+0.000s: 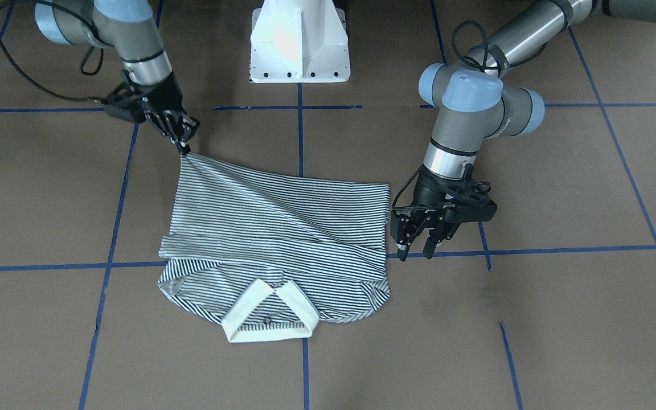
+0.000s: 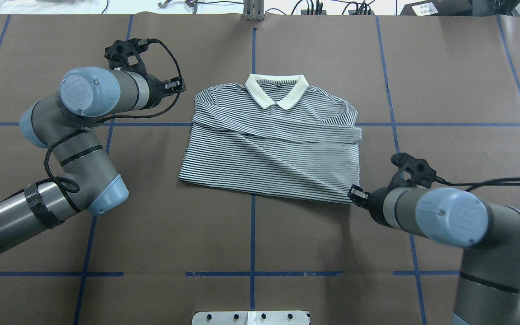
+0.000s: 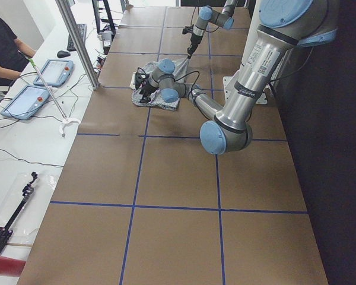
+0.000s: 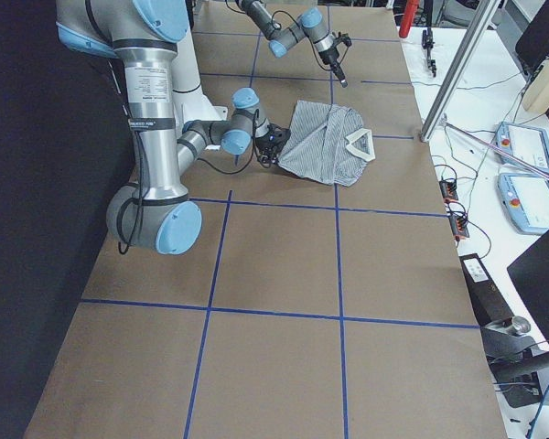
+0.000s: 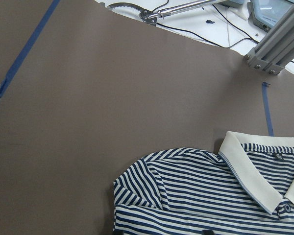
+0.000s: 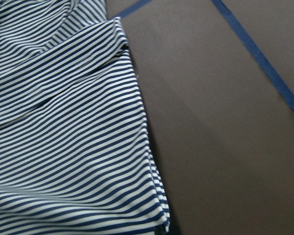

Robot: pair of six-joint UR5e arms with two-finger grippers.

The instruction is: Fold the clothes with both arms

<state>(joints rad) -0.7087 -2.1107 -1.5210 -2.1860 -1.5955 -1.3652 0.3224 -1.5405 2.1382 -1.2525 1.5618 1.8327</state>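
On the bench (image 1: 561, 341), centre: striped polo shirt (image 1: 282, 228) lying partly folded; right pincer (image 1: 184, 143) clamped on a hem corner — fabric pulled taut; left pincer (image 1: 415, 253) part open, holding nothing, just beside the shirt's side edge.

Looked steeply down from across the table (image 1: 590, 341), facing the robot, with the white pedestal (image 1: 299, 45) at top centre and the striped shirt (image 1: 282, 228) mid-frame, fairly near. Looked forward and down from behind the robot in the overhead view, about as near, pedestal edge at bottom centre. Looked along the table from each end in the two side views, from far off, shirt small in the upper middle. Looked down at close range from the left wrist, collar (image 5: 245, 166) at lower right; even closer from the right wrist, striped cloth filling the left half. Shared the shirt among all four fixed views.
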